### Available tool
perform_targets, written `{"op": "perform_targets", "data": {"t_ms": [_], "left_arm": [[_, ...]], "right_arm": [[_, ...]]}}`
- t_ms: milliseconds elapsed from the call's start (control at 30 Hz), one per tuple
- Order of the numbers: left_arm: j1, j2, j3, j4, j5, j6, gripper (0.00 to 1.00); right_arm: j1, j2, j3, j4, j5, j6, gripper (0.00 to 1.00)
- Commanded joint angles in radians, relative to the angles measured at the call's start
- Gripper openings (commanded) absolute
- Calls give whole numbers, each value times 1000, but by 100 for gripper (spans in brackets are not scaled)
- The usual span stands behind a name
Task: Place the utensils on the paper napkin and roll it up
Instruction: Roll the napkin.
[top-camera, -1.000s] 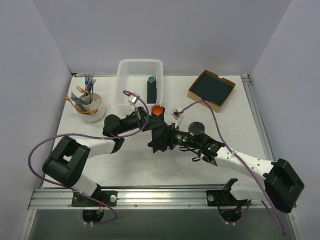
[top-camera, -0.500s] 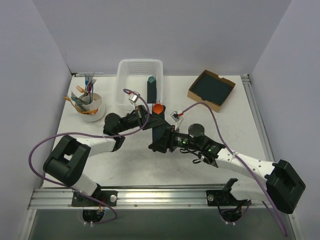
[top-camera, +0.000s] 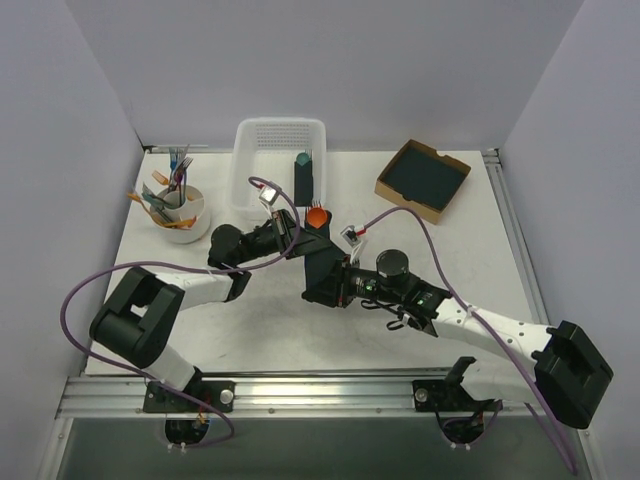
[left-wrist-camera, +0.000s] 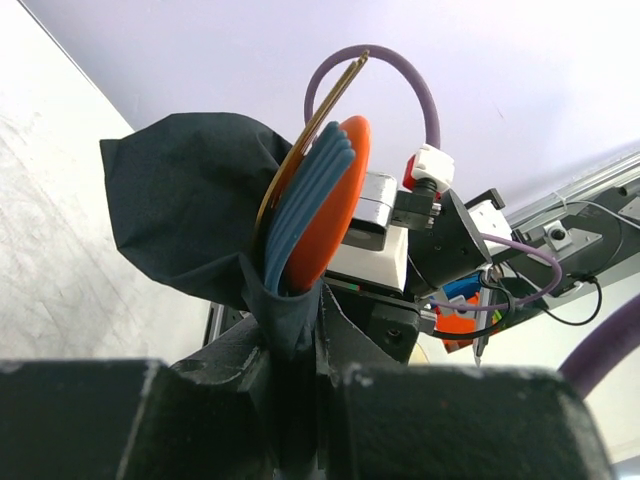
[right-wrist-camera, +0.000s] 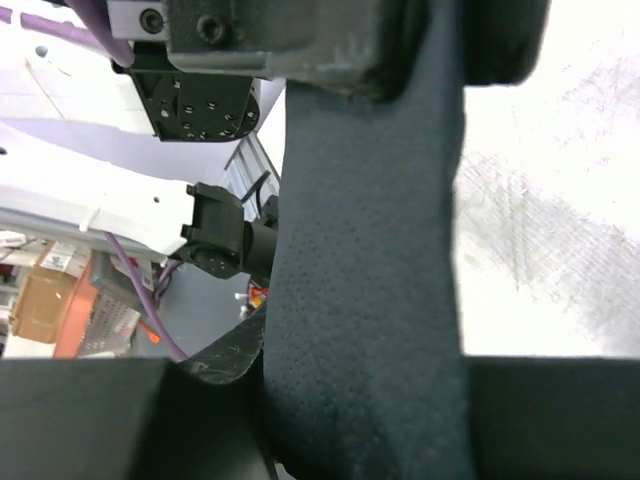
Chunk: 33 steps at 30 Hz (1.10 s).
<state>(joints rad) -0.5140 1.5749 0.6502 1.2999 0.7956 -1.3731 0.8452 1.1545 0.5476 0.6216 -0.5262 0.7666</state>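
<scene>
The paper napkin (top-camera: 320, 258) is a dark, loosely rolled bundle held above the table's middle, with the orange utensils (top-camera: 316, 216) poking out of its far end. My left gripper (top-camera: 298, 240) is shut on the bundle near that end. In the left wrist view an orange spoon bowl (left-wrist-camera: 330, 210) and a bluish ridged piece stick out of the napkin (left-wrist-camera: 180, 210) above my shut left gripper (left-wrist-camera: 295, 350). My right gripper (top-camera: 325, 283) is shut on the bundle's near end. The right wrist view shows the napkin (right-wrist-camera: 370, 220) filling the gap of that gripper (right-wrist-camera: 365, 400).
A white basket (top-camera: 280, 135) at the back holds a dark roll with a teal tip (top-camera: 303, 175). A cardboard box (top-camera: 390, 185) of dark sheets sits at the back right. A white cup (top-camera: 185, 232) of coloured cutlery stands at the back left.
My right gripper has closed onto the near end of the napkin bundle. Both arms and the bundle have shifted slightly; the left grip is unchanged.
</scene>
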Motion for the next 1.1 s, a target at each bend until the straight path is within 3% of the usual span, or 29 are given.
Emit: {"op": "perform_targets", "data": {"t_ms": [0,33,133,200,400,567,867,1000,1067], "left_arm": [[9,10,45,84,-9,-3,5],[9,10,46,85,-7,-3,6],[11,7,46,78,-7,6,5],[12,1,42,65,-7,23,6],[23,-7,11,6,2,107,5],[23,-35,-6,-112,-27,216,5],[22,-81,11,-260,-45,316,5],[17,-85,12,-264,-39,319,5],[14,-87,8,-258,-39,316,5]], "right_arm": [[11,-27,17,4,-11,-38,6],[11,-29,17,1,-9,-39,14],[9,-58,18,-25,21,-39,66],[2,-101,32,-110,73,-56,72],[-69,-243,112,-397,166,-104,75],[-84,-285,225,-669,321,-156,70],[-75,-234,319,-680,312,-188,59],[-74,-179,330,-649,295,-201,41],[-77,-148,334,-629,290,-202,37]]}}
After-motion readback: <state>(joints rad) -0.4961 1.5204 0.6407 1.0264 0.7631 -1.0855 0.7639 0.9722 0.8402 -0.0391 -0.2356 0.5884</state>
